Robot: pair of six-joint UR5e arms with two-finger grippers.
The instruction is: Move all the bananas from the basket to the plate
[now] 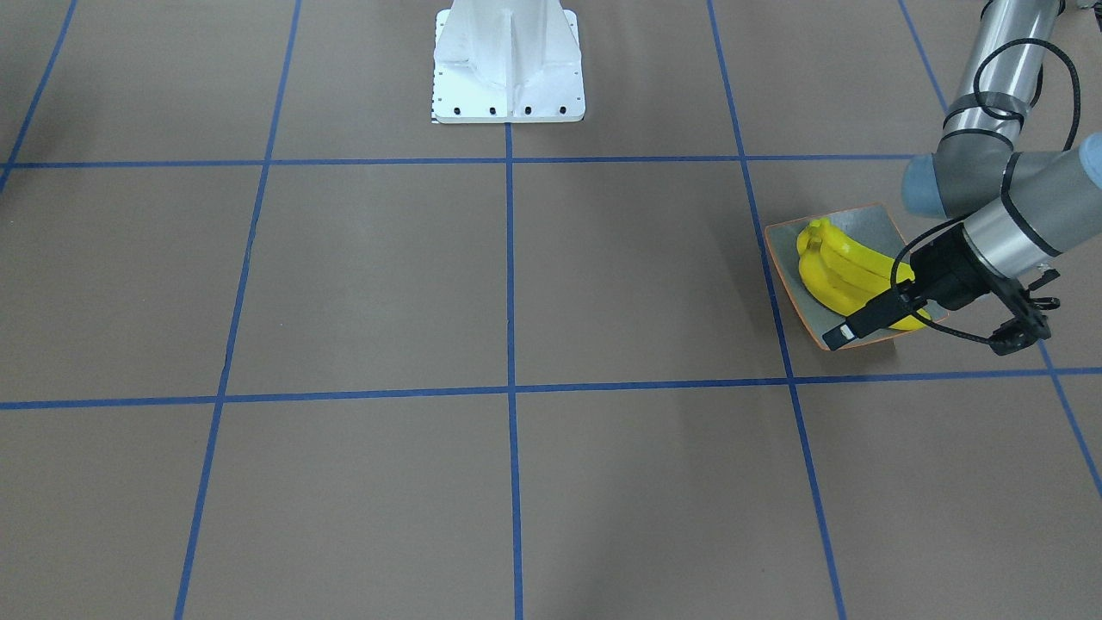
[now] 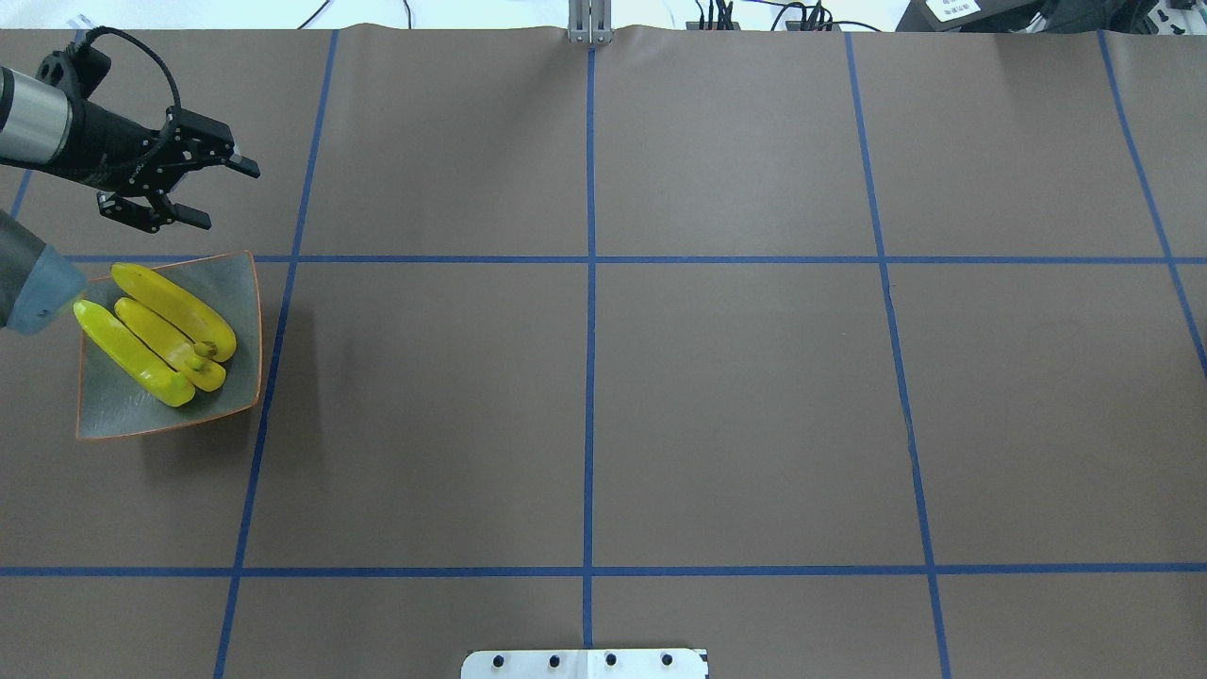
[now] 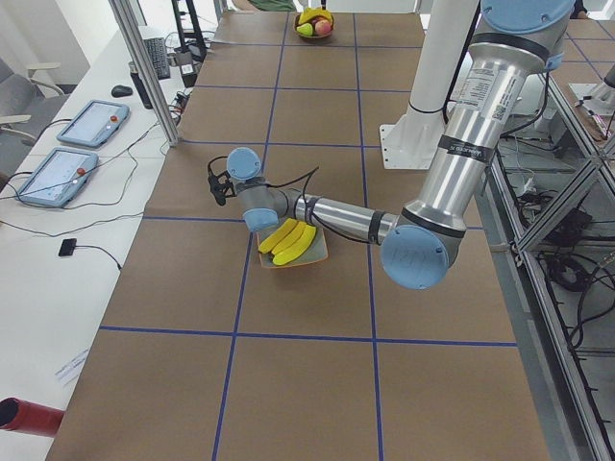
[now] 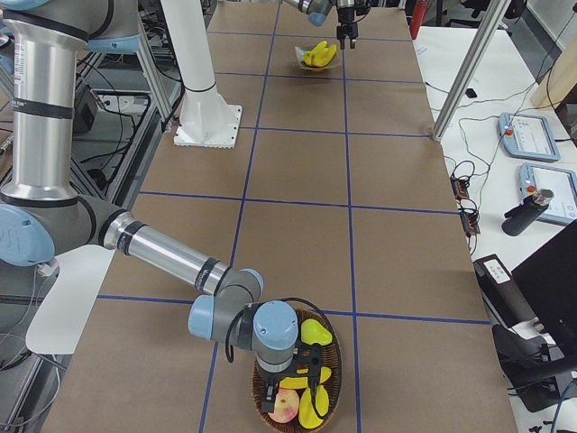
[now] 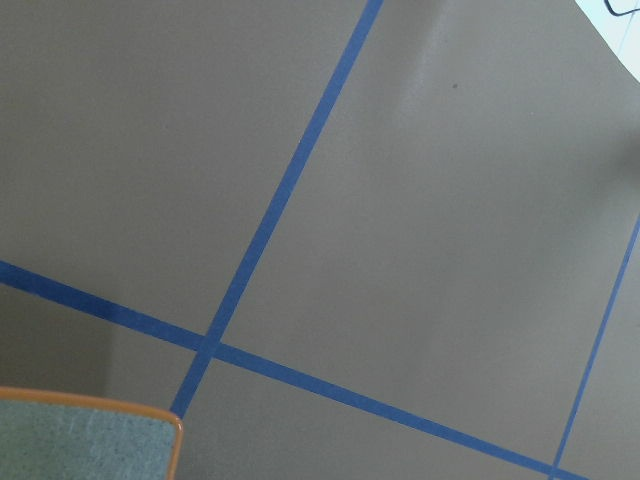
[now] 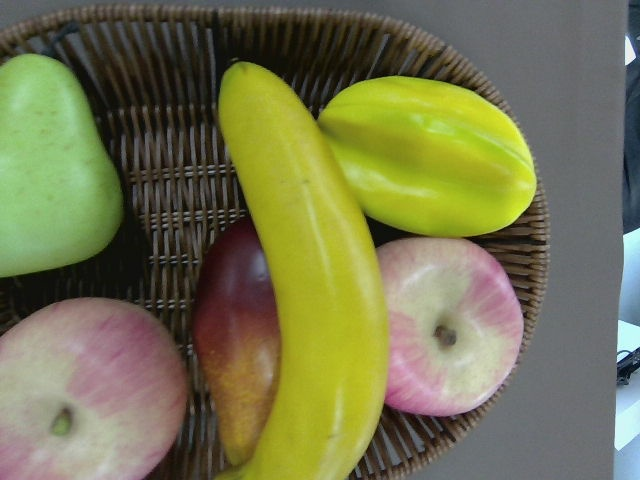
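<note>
Jaws of left gripper (image 2: 224,195): wide apart, empty; plate (image 2: 240,283) with three bananas (image 2: 165,335) just beside. Right gripper (image 4: 306,377): wide open; basket (image 6: 170,150), one banana (image 6: 310,300), beneath.

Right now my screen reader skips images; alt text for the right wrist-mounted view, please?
A yellow banana lies across a wicker basket, atop a red fruit, with pink apples, a star fruit and a green pear around it.

Setting: robotics lab, as I view it from my remote station. Evidence logged:
- Table (image 2: 735,396) under brown sheeting, squared off with blue tape (image 2: 591,415).
- White arm pedestal (image 1: 508,60) on a bolt-holed plate.
- Two teach pendants (image 3: 91,122) on a white side bench (image 3: 38,288).
- Aluminium frame posts (image 3: 144,67).
- Trailing cables (image 3: 572,279).
</note>
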